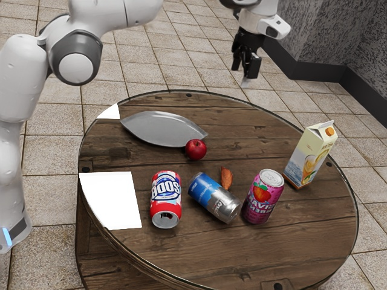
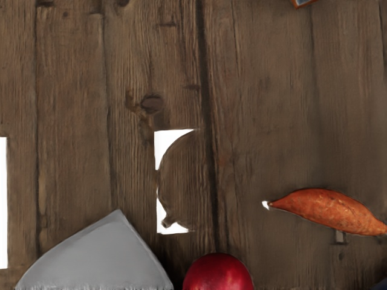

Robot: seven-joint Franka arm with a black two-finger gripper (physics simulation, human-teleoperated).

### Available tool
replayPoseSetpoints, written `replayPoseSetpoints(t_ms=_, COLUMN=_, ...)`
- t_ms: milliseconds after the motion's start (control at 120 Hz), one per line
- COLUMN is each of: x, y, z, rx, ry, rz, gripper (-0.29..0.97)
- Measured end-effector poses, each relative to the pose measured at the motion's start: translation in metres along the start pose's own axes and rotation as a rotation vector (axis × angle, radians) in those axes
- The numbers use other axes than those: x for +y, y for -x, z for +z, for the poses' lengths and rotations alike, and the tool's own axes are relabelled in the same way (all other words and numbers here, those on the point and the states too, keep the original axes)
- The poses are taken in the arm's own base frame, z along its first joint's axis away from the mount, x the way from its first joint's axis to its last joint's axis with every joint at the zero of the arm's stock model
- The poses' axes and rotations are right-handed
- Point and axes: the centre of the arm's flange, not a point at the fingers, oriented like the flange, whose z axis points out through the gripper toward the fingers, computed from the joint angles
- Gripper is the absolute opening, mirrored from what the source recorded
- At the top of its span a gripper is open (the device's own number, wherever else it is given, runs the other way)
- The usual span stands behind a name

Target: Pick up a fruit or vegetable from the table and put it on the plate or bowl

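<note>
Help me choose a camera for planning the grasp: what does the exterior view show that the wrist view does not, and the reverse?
The exterior view adds the gripper raised above the table, plus the red can, blue can, pink can and juice carton seen whole. The wrist view adds wood detail: a dark knot in the planks, and the sweet potato's pale tip. Both show the plate, apple and sweet potato.

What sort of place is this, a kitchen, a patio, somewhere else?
Likely a simulated patio or plain indoor room: a beige tiled floor, a dark rough wall, and a round wooden table bearing a red soda can, a juice carton and an apple.
</note>
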Motion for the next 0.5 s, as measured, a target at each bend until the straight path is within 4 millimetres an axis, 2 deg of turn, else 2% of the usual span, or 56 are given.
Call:
replayPoseSetpoints(t_ms=233, x=0.001, y=0.001, z=0.000, rx=-0.003, ry=0.023, rz=-0.038, gripper=0.68)
replayPoseSetpoints(t_ms=267, x=0.001, y=0.006, z=-0.013, rx=0.017, ry=0.024, rz=-0.043, gripper=0.68)
replayPoseSetpoints(t_ms=333, x=0.003, y=0.027, z=-0.054, rx=0.081, ry=0.023, rz=-0.051, gripper=0.68)
replayPoseSetpoints(t_ms=383, x=0.006, y=0.038, z=-0.074, rx=0.111, ry=0.029, rz=-0.051, gripper=0.68)
replayPoseSetpoints(t_ms=433, x=0.010, y=0.042, z=-0.080, rx=0.116, ry=0.034, rz=-0.050, gripper=0.68)
replayPoseSetpoints(t_ms=500, x=0.010, y=0.039, z=-0.072, rx=0.094, ry=0.033, rz=-0.055, gripper=0.68)
